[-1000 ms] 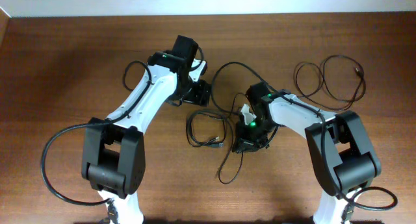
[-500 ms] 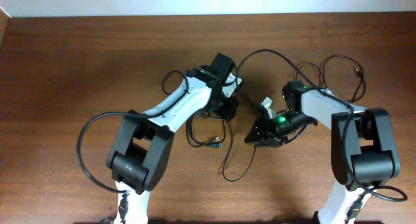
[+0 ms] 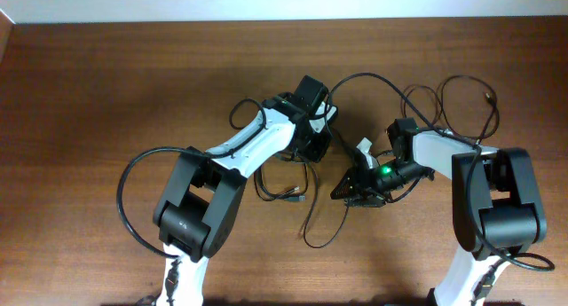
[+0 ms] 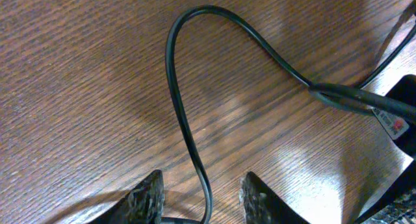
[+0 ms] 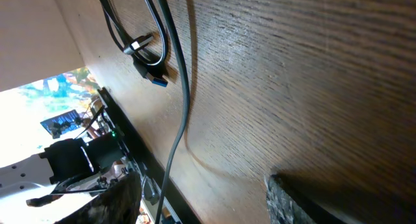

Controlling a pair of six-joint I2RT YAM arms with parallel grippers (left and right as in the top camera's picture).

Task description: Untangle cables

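Thin black cables lie on the wooden table. A small coil with a blue plug sits at the centre, a long strand trails toward the front, and loose loops lie at the back right. My left gripper is open over the centre. In the left wrist view a cable loop runs between its fingertips, unclamped. My right gripper is open, low beside the coil. The right wrist view shows a strand and the blue plug ahead of its fingers.
A cable arc rises between the two wrists. A white bracket is part of the right gripper. The table's back edge meets a pale wall.
Over the last second the left arm swung right to the centre and the right gripper shifted right. The cable arc moved right with them. In the last half second both barely moved.
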